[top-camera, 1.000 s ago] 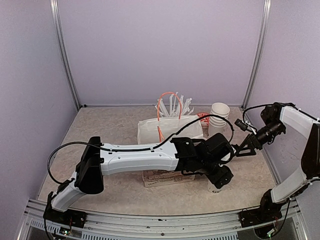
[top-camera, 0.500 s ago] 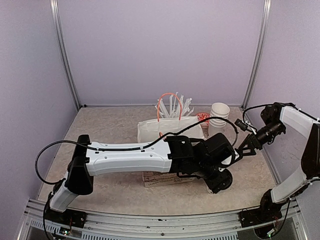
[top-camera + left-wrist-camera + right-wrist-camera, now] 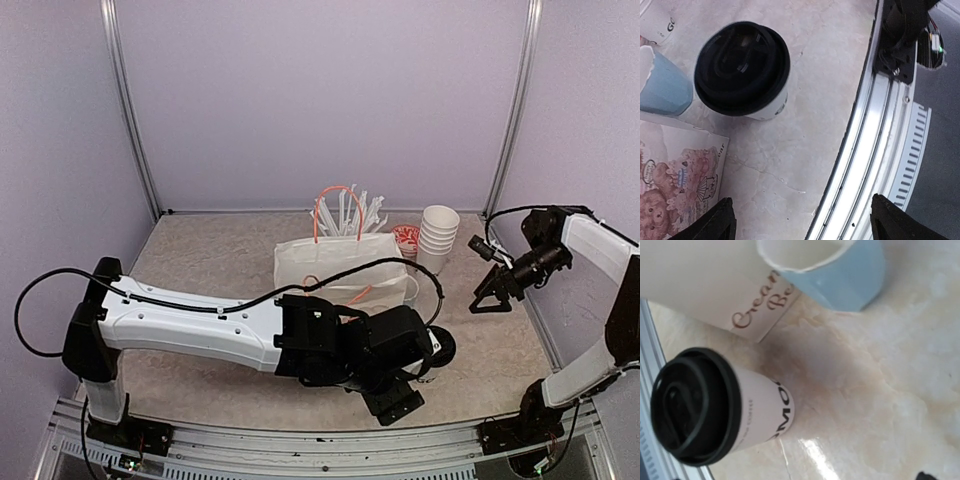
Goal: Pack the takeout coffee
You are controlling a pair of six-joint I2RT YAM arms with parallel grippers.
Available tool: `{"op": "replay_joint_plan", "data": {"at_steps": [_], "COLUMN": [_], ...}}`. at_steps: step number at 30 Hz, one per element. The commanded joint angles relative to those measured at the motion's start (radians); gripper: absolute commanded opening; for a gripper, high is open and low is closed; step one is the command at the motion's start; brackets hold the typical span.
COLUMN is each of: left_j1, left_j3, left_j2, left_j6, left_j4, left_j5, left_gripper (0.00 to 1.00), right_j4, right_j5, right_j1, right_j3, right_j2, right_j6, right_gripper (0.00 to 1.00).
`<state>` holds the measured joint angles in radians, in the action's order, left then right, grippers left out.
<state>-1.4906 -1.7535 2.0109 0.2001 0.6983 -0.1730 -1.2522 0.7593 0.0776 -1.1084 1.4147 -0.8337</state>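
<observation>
One takeout coffee cup (image 3: 440, 345), white with a black lid, stands on the table right of centre. It also shows in the left wrist view (image 3: 742, 67) and the right wrist view (image 3: 695, 415). A second printed white cup (image 3: 657, 22) shows only partly at the left wrist view's top left corner. My left gripper (image 3: 395, 400) hangs open and empty near the table's front edge, short of the lidded cup; its fingertips (image 3: 722, 222) are spread wide over bare table. My right gripper (image 3: 487, 300) is open and empty, to the right of the cup.
A white paper bag (image 3: 340, 262) with orange handles stands at the back centre, with straws (image 3: 345, 212) behind it. A stack of plain cups (image 3: 438, 235) and a red-printed cup (image 3: 405, 240) stand to its right. A light-blue mug (image 3: 662, 85) and the paper bag's printed side (image 3: 670, 190) sit beside the lidded cup. A metal rail (image 3: 875, 150) runs along the front edge.
My left arm has swung back toward the front edge and its gripper has left the lidded cup, which now stands uncovered. The right arm has barely moved.
</observation>
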Motion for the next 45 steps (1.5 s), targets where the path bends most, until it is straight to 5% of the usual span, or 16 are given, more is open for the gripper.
{"op": "replay_joint_plan", "data": {"at_steps": [1, 11, 18, 26, 45], "left_j1": [0.000, 0.098, 0.115, 0.127, 0.138], "left_j3": [-0.116, -0.494, -0.406, -0.342, -0.239], "left_j2": [0.017, 0.291, 0.291, 0.271, 0.236], "left_j6": [-0.024, -0.044, -0.036, -0.040, -0.008], "left_j4": [-0.057, -0.014, -0.088, -0.098, -0.077], "left_j5": [-0.110, -0.074, -0.038, -0.029, -0.025], "left_gripper": [0.95, 0.99, 0.99, 0.99, 0.99], "right_j4": [-0.016, 0.029, 0.233, 0.417, 0.546], "right_j5": [0.017, -0.092, -0.139, -0.199, -0.193], "right_j1": [-0.012, -0.015, -0.075, -0.225, -0.507], "right_j3": [0.045, 0.197, 0.251, 0.280, 0.335], "right_j2": [-0.116, -0.269, -0.140, 0.016, 0.079], "right_j6": [-0.143, -0.354, -0.200, -0.092, 0.055], "right_gripper": [1.00, 0.95, 0.67, 0.46, 0.49]}}
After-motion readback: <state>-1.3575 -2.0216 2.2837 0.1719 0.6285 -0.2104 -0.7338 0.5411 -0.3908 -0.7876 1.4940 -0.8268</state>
